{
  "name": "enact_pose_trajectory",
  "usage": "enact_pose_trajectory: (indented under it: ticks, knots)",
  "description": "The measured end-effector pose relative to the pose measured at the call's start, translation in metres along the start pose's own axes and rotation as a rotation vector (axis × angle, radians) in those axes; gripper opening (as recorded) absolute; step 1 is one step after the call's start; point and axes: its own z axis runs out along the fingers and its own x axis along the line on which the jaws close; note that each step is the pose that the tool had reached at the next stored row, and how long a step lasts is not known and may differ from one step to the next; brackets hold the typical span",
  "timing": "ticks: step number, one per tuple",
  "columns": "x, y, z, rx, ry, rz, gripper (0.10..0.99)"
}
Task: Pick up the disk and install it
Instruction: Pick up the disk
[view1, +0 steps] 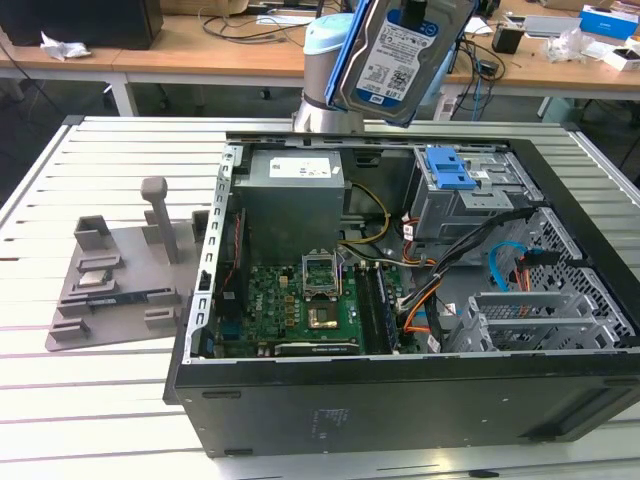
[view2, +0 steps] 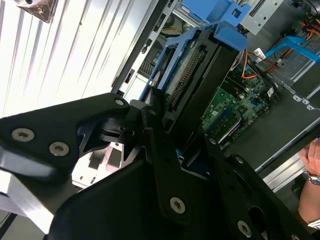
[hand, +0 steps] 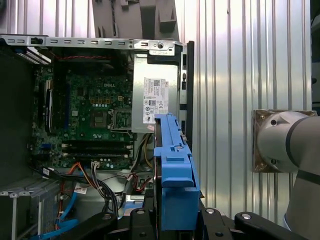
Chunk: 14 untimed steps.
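Over a slatted metal desk with an open black computer case, the end effector grips the silver, blue-framed disk at the exterior view's top centre, upright, long axis steep, the grey drive cage below, slightly right.

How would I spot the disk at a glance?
Find the open black computer case lying on the slatted table. Above it, the gripper holds the disk aloft. It is a flat silver slab with a white-and-blue label and blue frame, unlike the bulkier grey power-supply box inside the case.
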Motion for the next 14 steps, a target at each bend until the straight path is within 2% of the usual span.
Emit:
enact_pose_trajectory:
  ticks: [14]
  knots:
    - [0.0129, 0.0000, 0.0001, 0.000, -0.0001, 0.000, 0.365]
